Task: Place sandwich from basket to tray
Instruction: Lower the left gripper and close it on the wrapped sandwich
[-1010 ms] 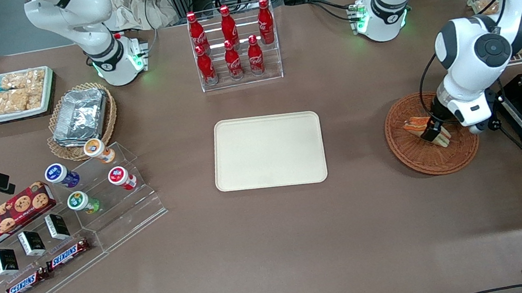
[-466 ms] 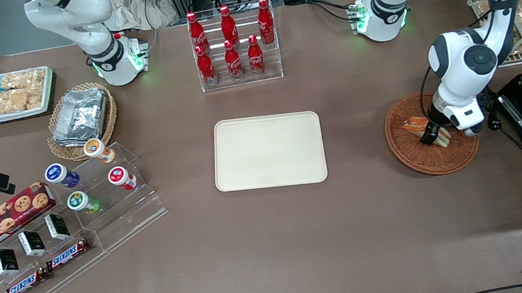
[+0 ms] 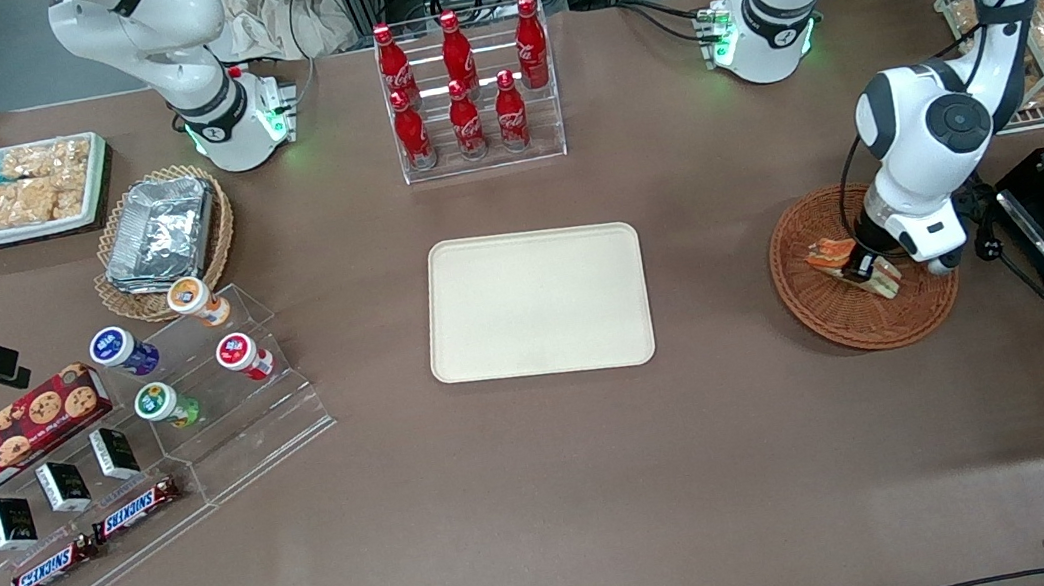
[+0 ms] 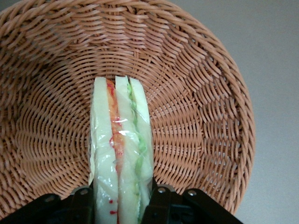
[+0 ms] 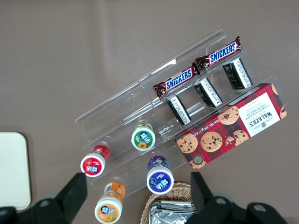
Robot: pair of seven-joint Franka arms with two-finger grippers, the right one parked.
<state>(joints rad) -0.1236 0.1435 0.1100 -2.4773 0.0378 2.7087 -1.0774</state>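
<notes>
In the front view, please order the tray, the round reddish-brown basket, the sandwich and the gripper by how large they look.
1. tray
2. basket
3. and 4. sandwich and gripper, shut on it inside the basket: both small and overlapping, so I cannot rank them.

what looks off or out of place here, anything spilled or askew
Nothing stands out. The sandwich stands on edge in the basket just as it did before the gripper shut on it. The tray lies square, and the bottles stand upright in their rack.
</notes>
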